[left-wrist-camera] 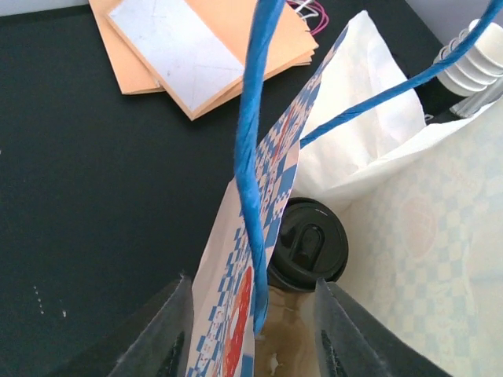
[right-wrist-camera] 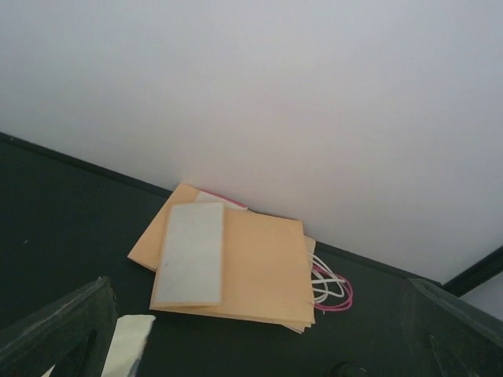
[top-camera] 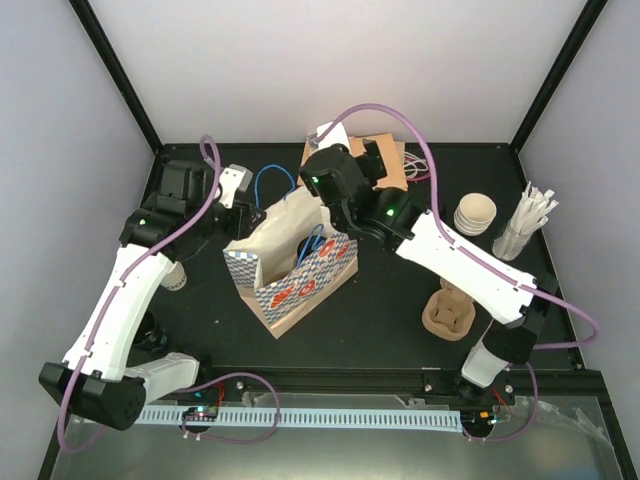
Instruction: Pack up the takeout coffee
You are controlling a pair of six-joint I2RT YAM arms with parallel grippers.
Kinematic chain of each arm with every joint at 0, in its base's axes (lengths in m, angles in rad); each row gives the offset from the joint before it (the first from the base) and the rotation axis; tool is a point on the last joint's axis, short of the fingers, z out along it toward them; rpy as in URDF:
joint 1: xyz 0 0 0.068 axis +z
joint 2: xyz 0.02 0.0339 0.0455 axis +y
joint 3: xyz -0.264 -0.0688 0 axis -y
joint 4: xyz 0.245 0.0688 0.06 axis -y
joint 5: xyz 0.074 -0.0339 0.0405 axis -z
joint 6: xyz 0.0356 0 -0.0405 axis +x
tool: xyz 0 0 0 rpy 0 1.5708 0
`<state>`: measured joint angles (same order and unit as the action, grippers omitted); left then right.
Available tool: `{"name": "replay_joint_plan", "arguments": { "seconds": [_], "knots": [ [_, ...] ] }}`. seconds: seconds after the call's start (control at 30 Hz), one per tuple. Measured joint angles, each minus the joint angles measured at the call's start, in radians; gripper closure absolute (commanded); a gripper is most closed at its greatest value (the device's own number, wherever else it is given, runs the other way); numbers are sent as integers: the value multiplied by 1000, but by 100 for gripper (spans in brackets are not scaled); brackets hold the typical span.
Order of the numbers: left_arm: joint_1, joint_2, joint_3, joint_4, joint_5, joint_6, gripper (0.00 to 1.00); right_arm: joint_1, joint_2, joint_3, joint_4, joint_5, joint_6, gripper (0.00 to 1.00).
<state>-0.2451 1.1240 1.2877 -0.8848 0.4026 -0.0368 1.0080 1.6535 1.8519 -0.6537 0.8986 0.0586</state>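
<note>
Lidded coffee cup (left-wrist-camera: pixel 308 243) inside bag (left-wrist-camera: pixel 424 236). Left gripper (left-wrist-camera: pixel 251 334) about half open, astride bag wall; right gripper (right-wrist-camera: pixel 259 345) wide above bag.

Left arm (top-camera: pixel 120 305) and right arm (top-camera: pixel 468 262): white moulded link shells, black joint housings. Green indicator lights (top-camera: pixel 316 182) lit on the black joints. Purple cables (top-camera: pixel 380 106) loop loosely outside both arms. Left gripper (left-wrist-camera: pixel 251 283) and right gripper (right-wrist-camera: pixel 258 287): fingers matt black, plain, no markings visible.
</note>
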Motion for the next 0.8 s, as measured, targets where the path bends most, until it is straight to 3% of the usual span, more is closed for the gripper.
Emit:
{"name": "replay_joint_plan", "arguments": {
  "seconds": [0.2,0.23,0.53,0.8],
  "knots": [
    [-19,42,13,-6,-37,19,96,-78,-72,-20,-50,31,83,0],
    [-19,43,15,-5,-42,22,98,-99,-82,-20,-68,39,108,0],
    [-19,58,29,-6,-87,15,99,-166,-237,-237,-93,56,207,0],
    [-19,72,71,-8,-89,-10,98,-155,-252,-303,-51,5,94,0]
  ]
}}
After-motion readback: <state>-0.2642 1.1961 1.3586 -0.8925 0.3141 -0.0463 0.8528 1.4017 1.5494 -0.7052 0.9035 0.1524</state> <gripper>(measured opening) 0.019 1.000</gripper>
